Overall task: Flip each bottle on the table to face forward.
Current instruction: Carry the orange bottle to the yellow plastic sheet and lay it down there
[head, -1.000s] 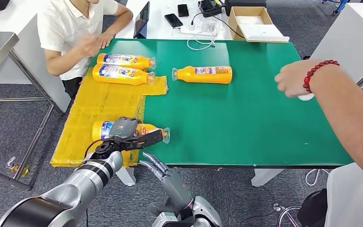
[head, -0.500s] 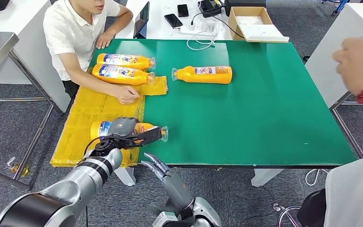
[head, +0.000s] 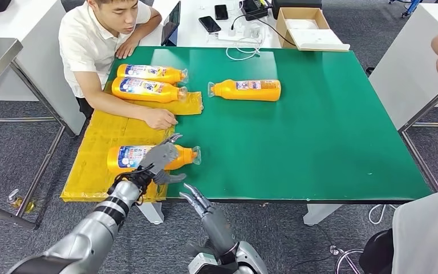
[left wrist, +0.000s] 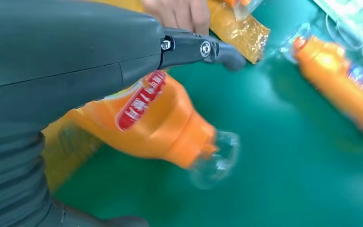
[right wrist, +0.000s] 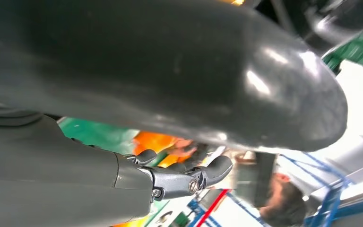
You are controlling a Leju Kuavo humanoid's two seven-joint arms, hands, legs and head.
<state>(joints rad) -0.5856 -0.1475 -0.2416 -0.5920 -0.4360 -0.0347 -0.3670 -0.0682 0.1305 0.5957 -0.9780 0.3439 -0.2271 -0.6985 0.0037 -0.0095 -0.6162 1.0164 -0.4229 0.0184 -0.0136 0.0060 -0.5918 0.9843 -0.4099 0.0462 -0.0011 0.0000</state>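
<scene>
- An open cardboard box (head: pixel 299 23) sat past the green table's (head: pixel 319 142) far edge, a pale flat thing inside.
- The nearest orange bottle (head: pixel 142 157) lay on its side on yellow sheeting (head: pixel 91 165), label up, clear cap toward the green; three more lay farther back.
- The left hand (head: pixel 161 160) rested over it, fingers spread; the right hand (head: pixel 197 200) hung open just short of the table's near edge, above table height.

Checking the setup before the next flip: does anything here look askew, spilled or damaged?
Nothing spilled or damaged. One orange plastic bottle lies with its cap toward the others' caps, alone on the green table.
</scene>
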